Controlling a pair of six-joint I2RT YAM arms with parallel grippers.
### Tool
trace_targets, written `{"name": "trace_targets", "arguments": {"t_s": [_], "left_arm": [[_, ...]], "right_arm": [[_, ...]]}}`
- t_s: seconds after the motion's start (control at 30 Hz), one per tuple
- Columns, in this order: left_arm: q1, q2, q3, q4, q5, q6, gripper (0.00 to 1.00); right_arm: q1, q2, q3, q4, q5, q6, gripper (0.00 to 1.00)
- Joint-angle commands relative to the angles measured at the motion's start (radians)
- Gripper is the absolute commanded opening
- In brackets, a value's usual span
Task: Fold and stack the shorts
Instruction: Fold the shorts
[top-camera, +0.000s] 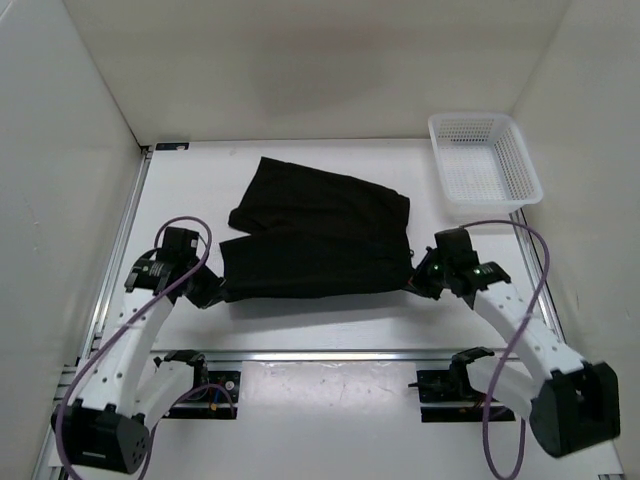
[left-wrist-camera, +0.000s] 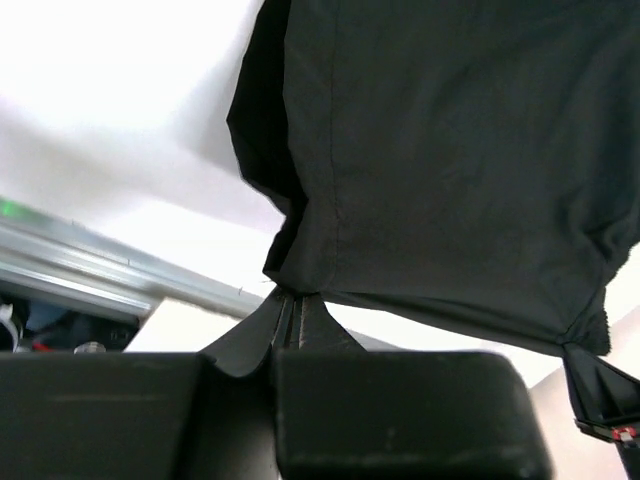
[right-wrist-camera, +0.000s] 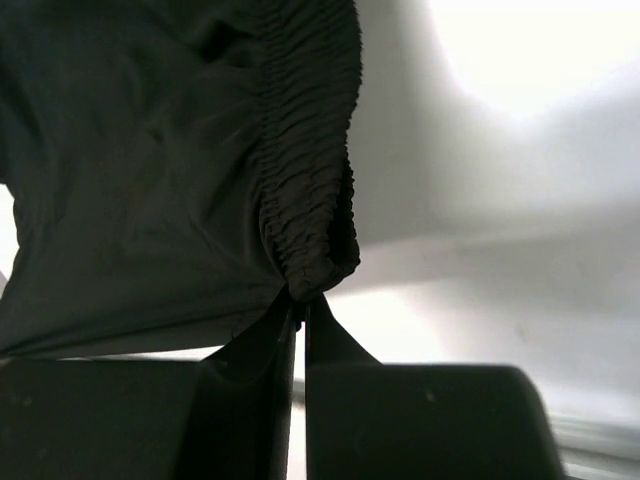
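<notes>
White mesh basket (top-camera: 522, 166) sits at table (top-camera: 190, 190) far right corner.

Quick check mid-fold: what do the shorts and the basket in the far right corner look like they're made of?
The shorts: thin, soft black fabric with a matte finish. It drapes and creases, and it has a stitched seam and a gathered, probably elastic waistband. The exact fibre cannot be told. The basket: white rigid mesh, likely plastic, judging by its even moulded grid.
</notes>
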Motion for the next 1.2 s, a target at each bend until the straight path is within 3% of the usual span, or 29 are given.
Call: {"name": "trace_targets", "arguments": {"t_s": [0.0, 0.2, 0.33, 0.47, 0.73, 1.03, 1.17], "left_arm": [[-0.008, -0.087, 0.005, -0.097, -0.02, -0.024, 0.1], [-0.008, -0.031, 0.246, -0.108, -0.065, 0.028, 0.1], [-0.008, 0.175, 0.479, -0.085, -0.088, 0.09, 0.1], [-0.008, 0.366, 0.7, -0.051, -0.123, 0.136, 0.1], [-0.008, 0.794, 1.146, -0.008, -0.132, 0.238, 0.1], [-0.017, 1.228, 1.568, 0.003, -0.094, 0.271, 0.1], [-0.008, 1.424, 1.747, 0.035, -0.048, 0.26, 0.1]], "right_arm": [[-0.005, -0.123, -0.019, -0.222, 0.08, -0.035, 0.0], [-0.005, -0.265, 0.079, -0.424, 0.158, -0.026, 0.0], [-0.005, -0.211, 0.204, -0.449, 0.244, -0.045, 0.0], [-0.005, -0.069, 0.333, -0.415, 0.342, -0.078, 0.0], [-0.05, 0.261, 0.537, -0.247, 0.395, -0.13, 0.0], [-0.143, 0.54, 0.704, -0.147, 0.347, -0.161, 0.0], [-0.182, 0.707, 0.876, -0.104, 0.347, -0.17, 0.0]]}}
